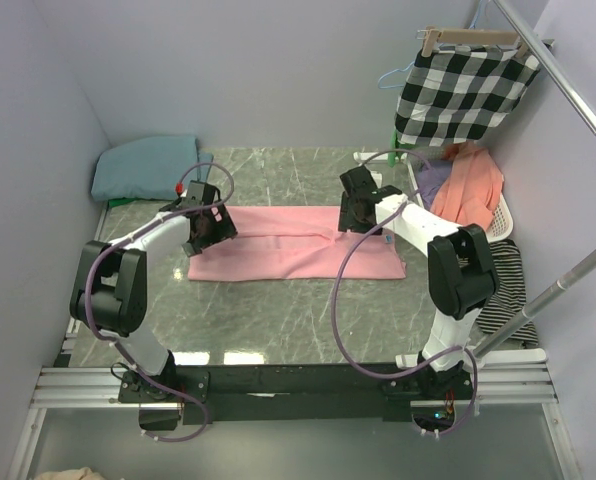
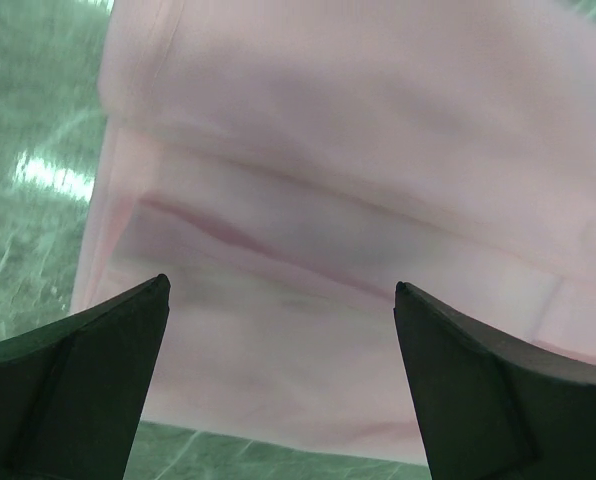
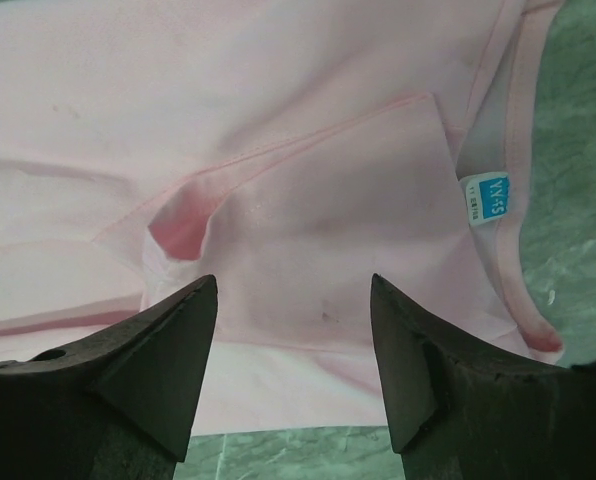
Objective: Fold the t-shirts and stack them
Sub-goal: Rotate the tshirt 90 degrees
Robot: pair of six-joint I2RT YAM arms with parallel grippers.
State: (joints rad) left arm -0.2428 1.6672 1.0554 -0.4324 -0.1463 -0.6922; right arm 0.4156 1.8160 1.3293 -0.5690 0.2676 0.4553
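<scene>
The light pink t-shirt point(image 1: 293, 245) lies flat on the green marble table, folded into a long strip. My left gripper point(image 1: 204, 228) is open and empty over its left end; the left wrist view shows the pink folds point(image 2: 318, 200) between my spread fingers. My right gripper point(image 1: 356, 213) is open and empty over the right end, above the collar with a blue size label point(image 3: 490, 197) and a folded sleeve point(image 3: 318, 230). The dusty teal t-shirt point(image 1: 144, 165) lies folded at the back left corner.
A white basket point(image 1: 500, 222) at the right holds orange and purple clothes. A black-and-white checked cloth point(image 1: 464, 88) hangs on a hanger above it. A striped garment point(image 1: 506, 290) lies by the right arm. Metal rails cross the right side.
</scene>
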